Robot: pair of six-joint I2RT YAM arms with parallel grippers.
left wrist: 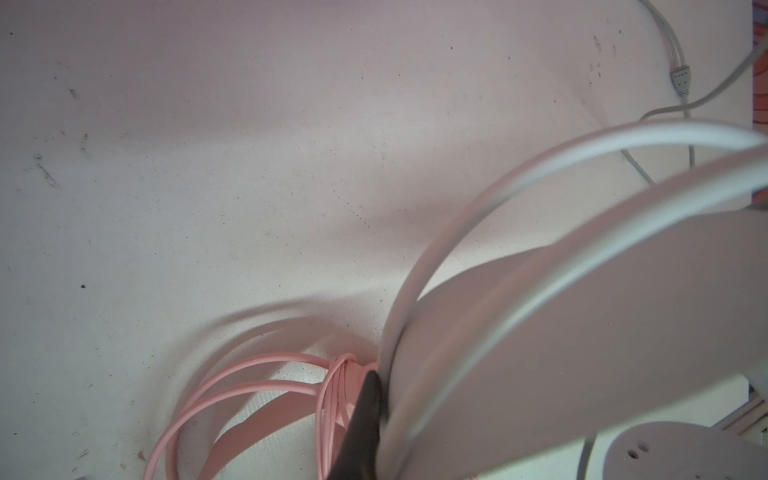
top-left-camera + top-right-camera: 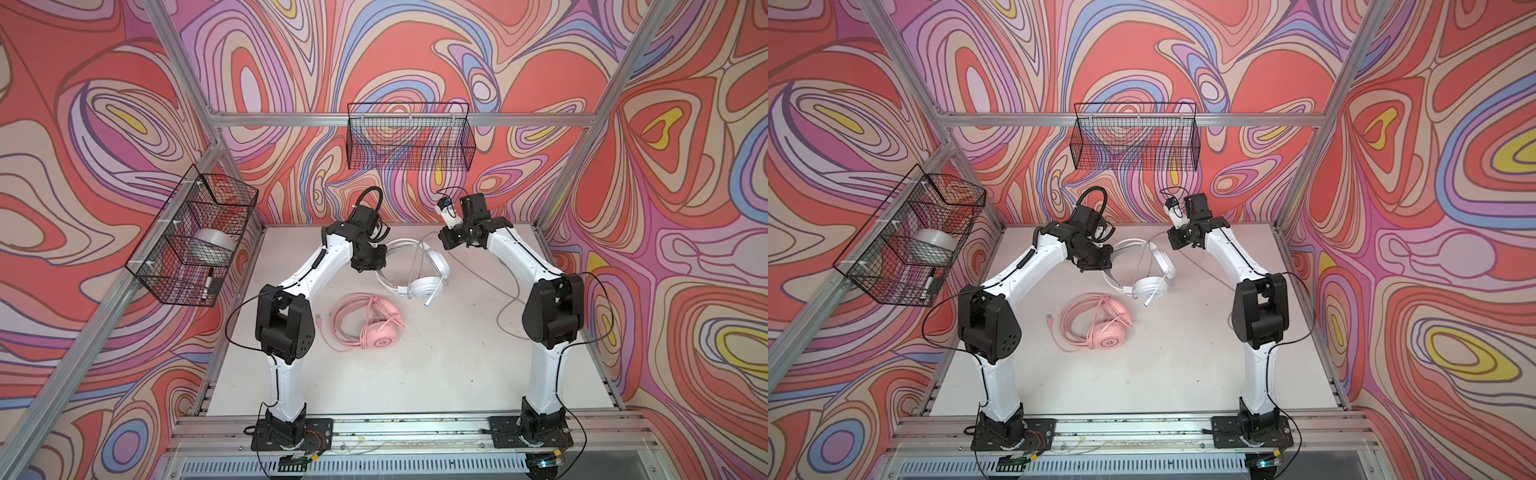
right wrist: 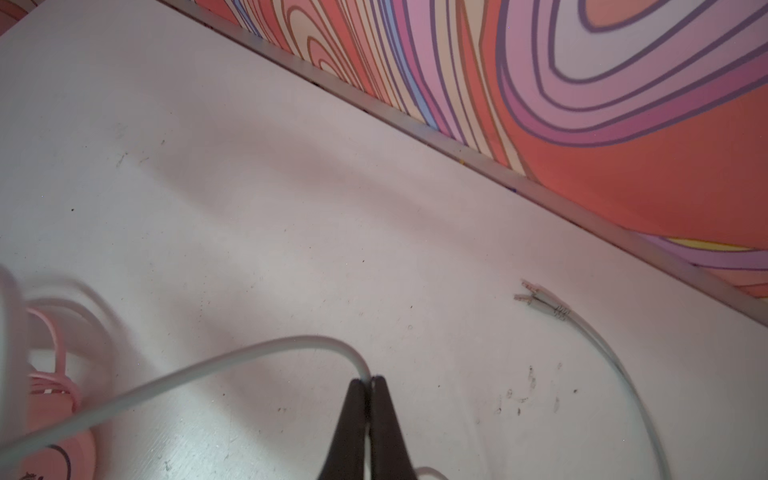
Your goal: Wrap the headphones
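Table [image 2: 436, 365] carries two sets near its middle. Front headphones [image 2: 380, 336] lie left of centre; rear headphones [image 2: 426, 286] lie behind them and to the right. Left fingers [image 1: 363, 415] grip the rear headphones' band at its left side. Right fingers [image 3: 353, 415], behind and right of that set, pinch its cable [image 3: 249, 353], which trails across the table to plugs [image 3: 536, 299] near the table's edge. Left-wall basket [image 2: 195, 232] holds a tape roll [image 2: 214, 245] and a marker [image 2: 208, 284]. Back-wall basket [image 2: 409, 137] hangs behind both arms.
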